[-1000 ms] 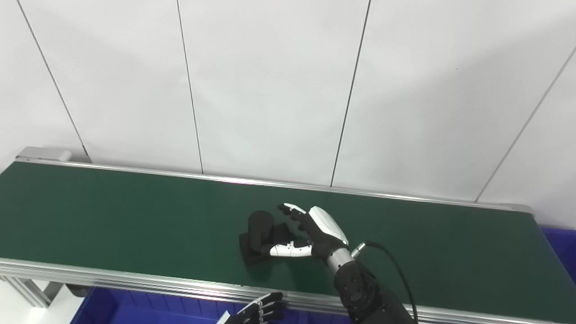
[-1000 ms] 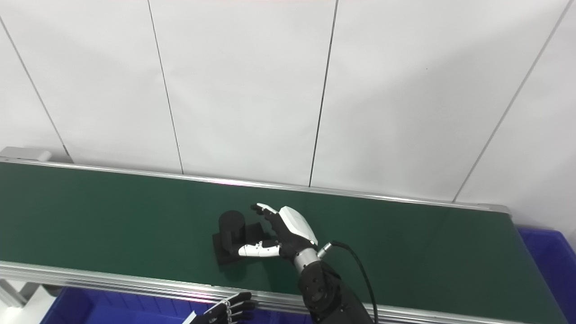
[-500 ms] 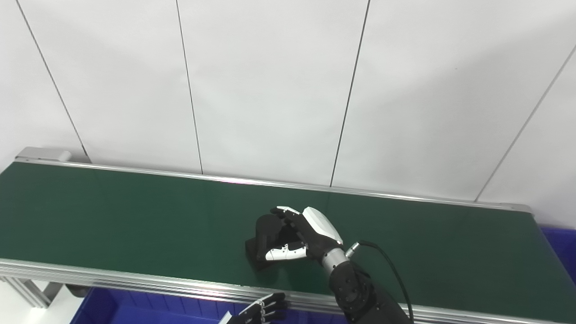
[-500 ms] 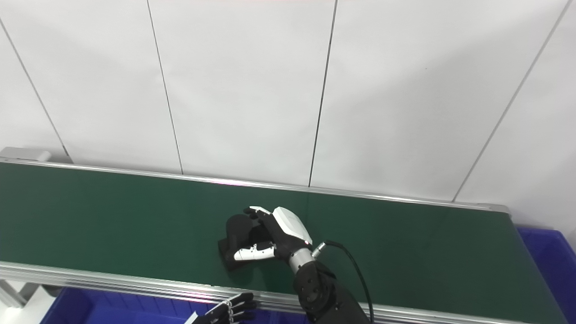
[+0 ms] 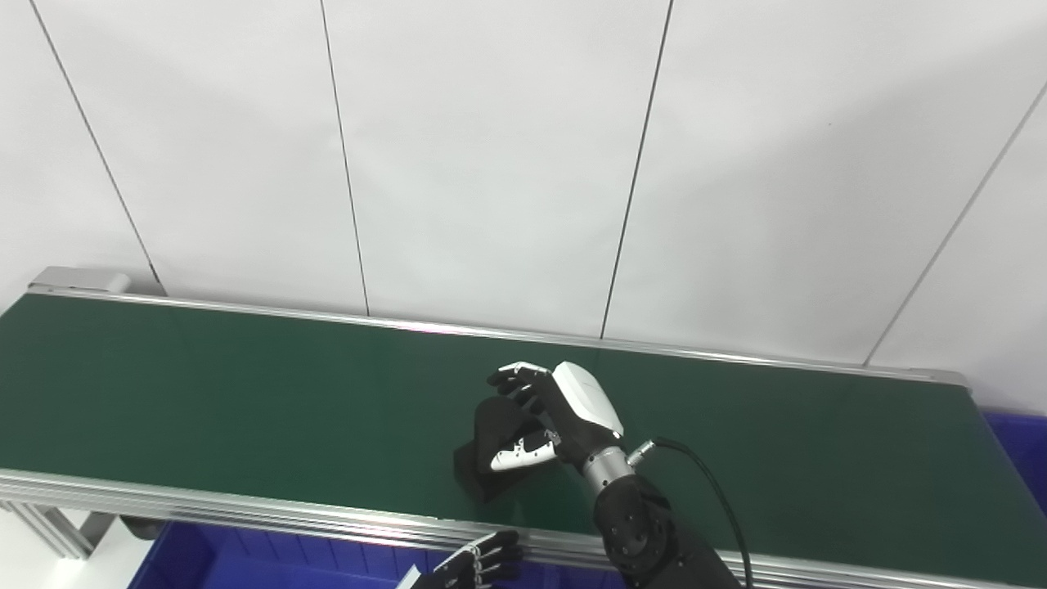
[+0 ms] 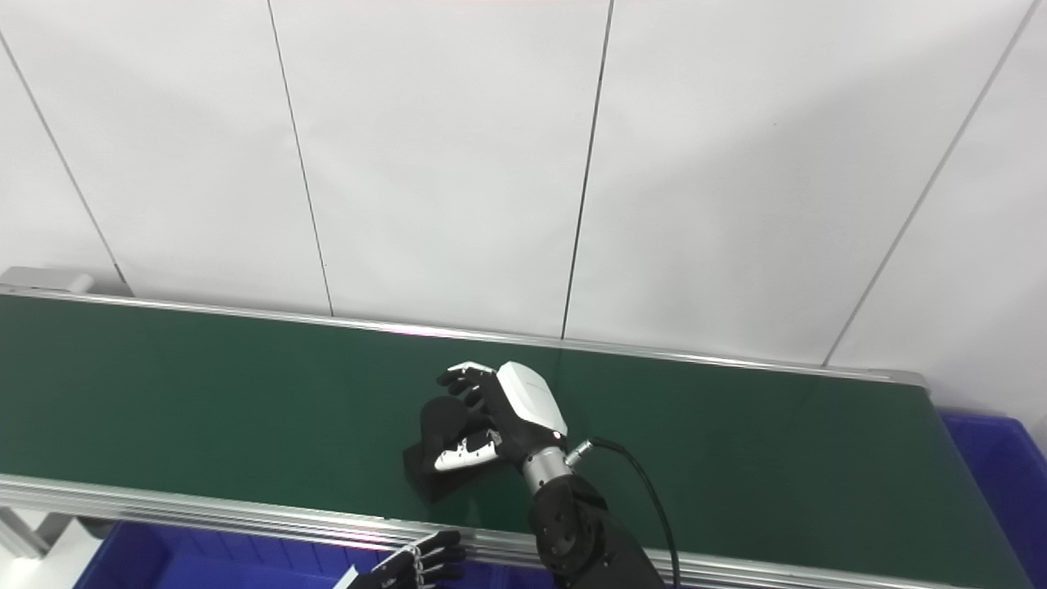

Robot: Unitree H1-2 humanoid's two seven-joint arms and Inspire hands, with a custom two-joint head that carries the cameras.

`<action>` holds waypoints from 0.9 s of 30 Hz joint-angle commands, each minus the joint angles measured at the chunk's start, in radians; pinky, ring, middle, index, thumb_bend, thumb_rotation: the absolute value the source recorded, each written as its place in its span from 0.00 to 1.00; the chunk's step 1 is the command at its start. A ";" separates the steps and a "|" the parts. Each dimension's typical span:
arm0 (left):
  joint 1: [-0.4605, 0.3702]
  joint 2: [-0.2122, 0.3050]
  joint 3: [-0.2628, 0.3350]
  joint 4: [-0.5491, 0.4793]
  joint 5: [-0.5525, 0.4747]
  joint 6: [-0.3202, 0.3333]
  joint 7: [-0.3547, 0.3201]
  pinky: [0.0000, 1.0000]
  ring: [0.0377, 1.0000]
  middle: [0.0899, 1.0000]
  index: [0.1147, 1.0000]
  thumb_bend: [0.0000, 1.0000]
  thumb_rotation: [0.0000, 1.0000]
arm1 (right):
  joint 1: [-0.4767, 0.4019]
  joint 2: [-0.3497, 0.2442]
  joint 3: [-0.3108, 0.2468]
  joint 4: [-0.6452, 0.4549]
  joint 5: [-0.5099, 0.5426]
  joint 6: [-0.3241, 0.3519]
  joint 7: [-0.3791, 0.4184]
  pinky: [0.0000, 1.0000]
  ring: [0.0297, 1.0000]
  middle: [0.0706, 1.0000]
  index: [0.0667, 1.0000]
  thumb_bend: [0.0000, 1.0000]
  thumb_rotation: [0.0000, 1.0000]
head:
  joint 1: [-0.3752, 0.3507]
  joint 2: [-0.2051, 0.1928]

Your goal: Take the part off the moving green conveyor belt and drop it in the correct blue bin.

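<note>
Matte black plastic part (image 5: 493,440), a thick cylinder standing on a flat square base plate, sits between the right hand's thumb and still-open fingers, not yet grasped. Cylinder axis leans off upright, top tipped toward the hand's fingers and the far rail; base plate tilted with it, its near corner low against the dark green conveyor belt (image 5: 204,393). Whether that corner touches the belt is unclear.

Right hand: black-and-white, white back plate facing up and right, wrist low toward the near rail, forearm rising from the bottom edge with a black cable (image 5: 712,499) looping off the wrist. Fingers (image 5: 515,378) still open beyond the cylinder's far side, white thumb (image 5: 515,452) at the near side: not yet closed around the part. Part lies on the palm side, left of the wrist, between thumb and fingers.

Left hand (image 5: 474,564): dark fingers and part of the black-and-white hand show at the bottom edge, below the near aluminium rail (image 5: 245,511), well short of the part; open or closed, cannot tell.

Blue plastic bin (image 5: 1018,450) at the belt's right end, well right of the right hand; another blue bin (image 5: 245,560) under the near rail beside the left hand.
</note>
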 commanded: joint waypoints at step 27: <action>-0.008 0.004 0.004 -0.026 -0.006 -0.008 0.003 0.76 0.81 0.83 0.87 1.00 0.23 | -0.014 0.028 -0.047 -0.019 0.033 -0.097 -0.069 0.47 0.42 0.48 0.46 0.51 0.00 | -0.013 0.001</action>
